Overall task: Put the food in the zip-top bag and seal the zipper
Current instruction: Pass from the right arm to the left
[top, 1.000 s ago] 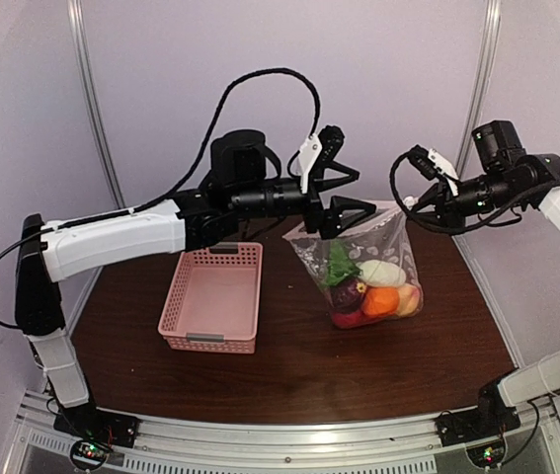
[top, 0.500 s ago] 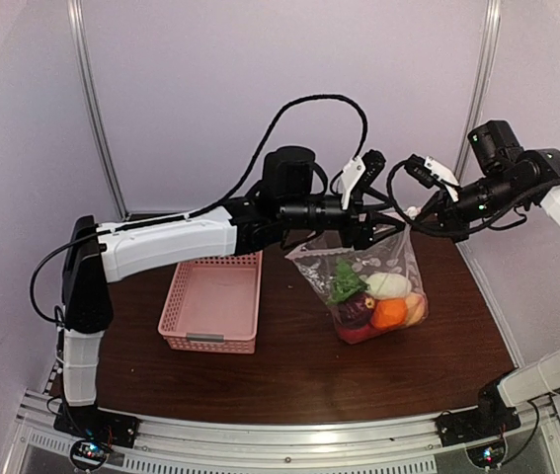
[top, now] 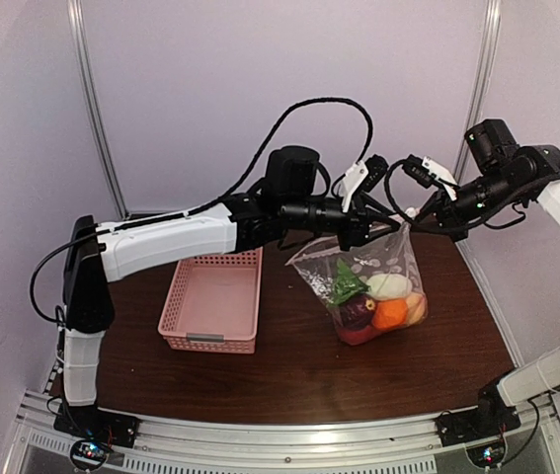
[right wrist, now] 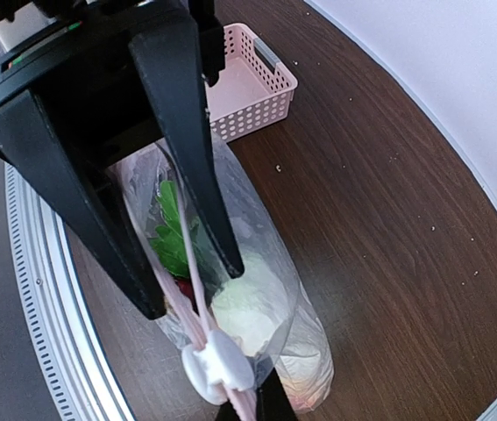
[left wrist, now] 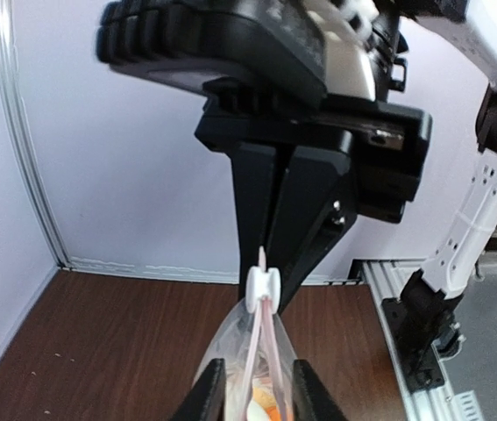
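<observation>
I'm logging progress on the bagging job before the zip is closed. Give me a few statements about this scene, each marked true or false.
1. The pink basket holds food. False: none shows in it. The food lies inside the zip-top bag.
2. The right gripper has its jaws shut on the bag's top edge. True.
3. The left gripper hangs over the basket. False: its jaws stand open astride the zipper at the bag's mouth.
4. The white slider sits at the right gripper's end of the zipper. True.
</observation>
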